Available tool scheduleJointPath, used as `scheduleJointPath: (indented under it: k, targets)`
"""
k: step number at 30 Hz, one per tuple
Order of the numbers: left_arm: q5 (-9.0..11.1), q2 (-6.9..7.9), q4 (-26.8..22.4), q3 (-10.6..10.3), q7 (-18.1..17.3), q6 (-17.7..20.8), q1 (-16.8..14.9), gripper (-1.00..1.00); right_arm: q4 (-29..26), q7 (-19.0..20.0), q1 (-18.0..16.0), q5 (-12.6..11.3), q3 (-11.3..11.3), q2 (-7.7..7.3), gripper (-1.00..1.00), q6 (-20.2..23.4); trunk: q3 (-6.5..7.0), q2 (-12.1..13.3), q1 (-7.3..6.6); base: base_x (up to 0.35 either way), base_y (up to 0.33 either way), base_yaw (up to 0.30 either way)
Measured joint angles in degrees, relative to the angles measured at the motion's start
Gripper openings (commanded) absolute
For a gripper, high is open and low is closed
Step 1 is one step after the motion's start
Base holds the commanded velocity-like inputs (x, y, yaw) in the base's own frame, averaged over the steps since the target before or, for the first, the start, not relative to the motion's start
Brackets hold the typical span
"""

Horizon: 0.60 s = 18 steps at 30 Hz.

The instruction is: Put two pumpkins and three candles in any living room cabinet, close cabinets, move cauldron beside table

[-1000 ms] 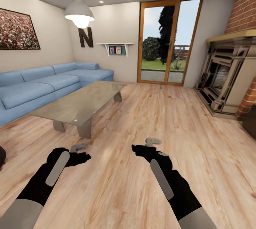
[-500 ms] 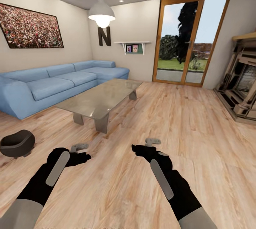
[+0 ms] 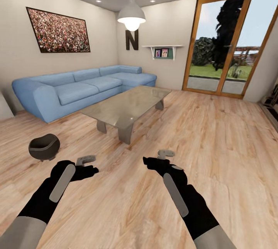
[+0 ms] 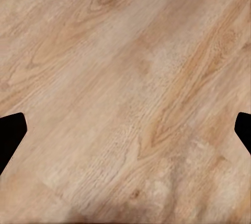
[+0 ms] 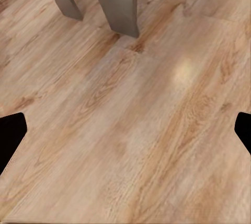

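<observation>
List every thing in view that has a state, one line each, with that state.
cauldron: upright on the wood floor, empty as far as its mouth shows, apart from the table.
coffee table: standing on the floor, glass top bare.
pendant lamp: lit.
glass doors: shut.
left pincer: open, holding nothing, above the floor.
right pincer: open, holding nothing, above the floor.

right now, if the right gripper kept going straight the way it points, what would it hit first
Most likely bare wooden floor: the right gripper points down at planks, jaws open and empty. The coffee table leg lies farther along, though depth is unclear.
</observation>
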Motion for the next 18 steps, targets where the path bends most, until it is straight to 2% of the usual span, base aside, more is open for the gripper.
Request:
scheduleJointPath:
  k: [13, 18]
  targets:
    - [0.00, 0.09, 0.20, 0.53, -0.02, 0.00, 0.00, 1.00, 0.00, -0.06, 0.00, 0.00, 0.08, 0.00, 1.00, -0.05, 2.42, 5.21, -2.86, 0.000, 0.000, 0.281]
    - [-0.04, 0.08, 0.75, 2.90, 0.01, 0.00, -0.01, 1.00, -0.01, 0.07, 0.01, -0.06, -0.06, -0.10, 1.00, -0.18, 3.32, 7.22, -3.95, 0.000, 0.000, 0.070]
